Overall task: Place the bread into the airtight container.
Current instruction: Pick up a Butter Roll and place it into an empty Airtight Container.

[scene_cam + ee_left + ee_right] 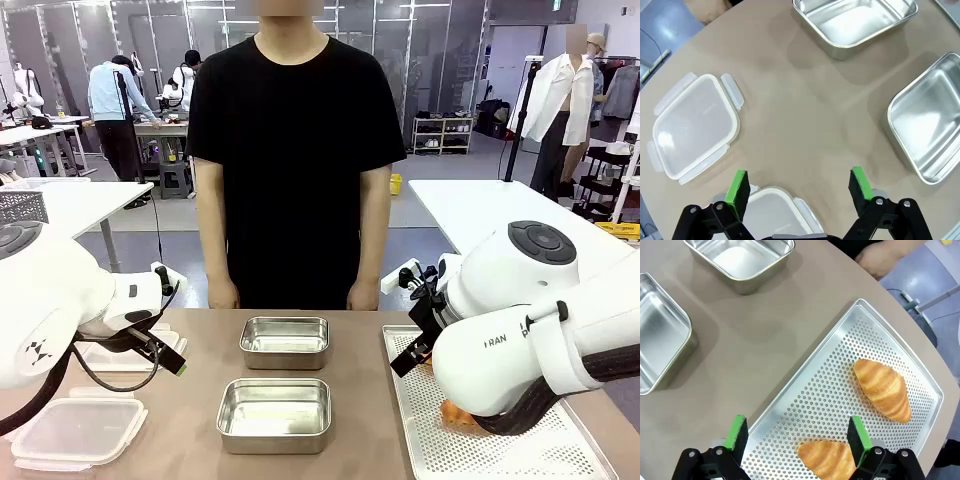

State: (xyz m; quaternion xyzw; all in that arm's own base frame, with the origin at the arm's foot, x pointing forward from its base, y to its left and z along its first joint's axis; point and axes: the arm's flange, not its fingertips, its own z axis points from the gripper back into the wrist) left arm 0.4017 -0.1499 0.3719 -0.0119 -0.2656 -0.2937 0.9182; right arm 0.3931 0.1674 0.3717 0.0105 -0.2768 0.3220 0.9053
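front view: bread (455,412) peeks out on the perforated tray (520,450) beneath the right arm.
left wrist view: left pincer (799,171) released, hanging over a lid (772,212); steel containers (927,127) ahead, rightward.
right wrist view: right pincer (797,418) released; near croissant (825,457) between its fingers, by the right one; far croissant (883,389) beyond, long axis slanting up-left to down-right.

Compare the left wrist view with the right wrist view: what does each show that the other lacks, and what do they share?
Left wrist view: a clear lid and a second lid below the open jaws. Right wrist view: two croissants on a perforated tray. Shared: two steel containers, both empty, on the tan table.
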